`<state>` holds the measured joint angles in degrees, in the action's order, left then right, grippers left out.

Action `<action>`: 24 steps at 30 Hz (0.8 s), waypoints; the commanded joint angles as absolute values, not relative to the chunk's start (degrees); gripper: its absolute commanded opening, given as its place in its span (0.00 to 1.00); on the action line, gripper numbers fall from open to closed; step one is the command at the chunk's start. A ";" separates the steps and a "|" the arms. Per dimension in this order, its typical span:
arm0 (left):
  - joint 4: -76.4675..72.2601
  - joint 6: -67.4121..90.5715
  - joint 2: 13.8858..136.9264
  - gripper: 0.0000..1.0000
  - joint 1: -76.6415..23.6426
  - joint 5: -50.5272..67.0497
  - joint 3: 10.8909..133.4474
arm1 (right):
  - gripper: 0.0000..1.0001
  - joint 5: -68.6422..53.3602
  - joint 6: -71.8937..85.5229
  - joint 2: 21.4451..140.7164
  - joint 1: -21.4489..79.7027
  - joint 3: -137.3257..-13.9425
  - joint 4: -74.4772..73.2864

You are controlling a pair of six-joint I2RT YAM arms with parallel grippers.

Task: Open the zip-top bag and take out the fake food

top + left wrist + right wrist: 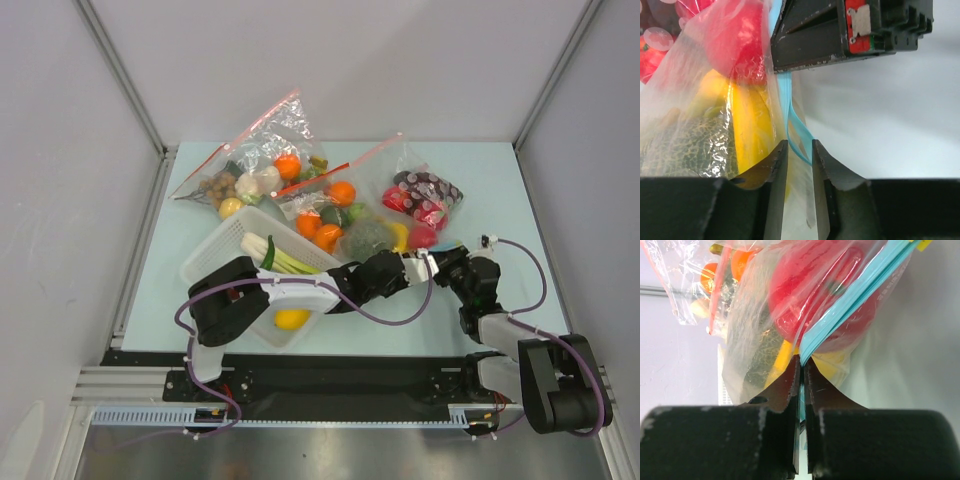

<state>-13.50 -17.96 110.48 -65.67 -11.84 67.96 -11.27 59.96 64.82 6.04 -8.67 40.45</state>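
1. Pale-blue table [500, 180] with white walls on three sides. We see both arms come in from the near edge and meet right of centre.
2. Left arm [300, 290] lies across the white basket [212, 252]. The basket holds a green-and-white stalk [285, 262] and a lemon [292, 319].
3. Right arm [550, 385] is folded at the near right corner, forearm pointing in toward the left one.
4. Back red-strip bag [262, 135] and nearer red-strip bag [335, 190] sit behind the basket, both full of orange and mixed toy produce.
5. Dark spotted pack [425, 192] with red pieces is at the right, just behind the grippers.
6. Zip-top bag [380, 240] is just right of the basket and in front of the nearer red-strip bag, zip edge toward the grippers. We cannot tell if it is off the table.
7. Fake food [810, 285] is all inside the bag: netted melon [685, 145], banana [752, 125] and red fruit [735, 35] on top.
8. Right gripper [801, 360]: jaws pressed together on the blue zip strip [850, 300], pinching it at its lower end.
9. Left gripper [800, 145]: jaws stand a narrow gap apart with clear bag film in the gap, not clamped. The strip runs just beside one fingertip [817, 150]; we cannot tell whether they touch.
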 commanded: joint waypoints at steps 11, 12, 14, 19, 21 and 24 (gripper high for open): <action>-10.11 -17.40 113.82 0.09 -65.83 -16.79 74.53 | 0.00 -10.90 59.06 60.82 6.15 -10.81 40.35; -9.85 -17.49 113.73 0.07 -65.83 -16.70 74.36 | 0.00 -10.81 58.98 60.21 6.15 -10.81 39.38; -9.67 -17.49 113.29 0.00 -65.83 -16.79 74.09 | 0.00 -10.29 58.27 58.45 6.15 -10.90 38.15; -10.46 -16.79 111.27 0.00 -65.83 -13.89 72.60 | 0.00 -9.76 56.08 54.59 6.06 -11.51 33.76; -10.11 -14.86 109.96 0.00 -65.48 -12.14 72.86 | 0.08 -9.49 54.59 52.13 6.06 -12.56 29.65; -9.32 -11.17 108.11 0.00 -64.26 -10.11 73.56 | 0.26 -8.27 51.95 47.74 6.06 -12.83 24.36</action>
<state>-10.39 -15.68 112.57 -65.84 -12.62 72.27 -10.61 55.83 52.10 6.13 -9.65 27.75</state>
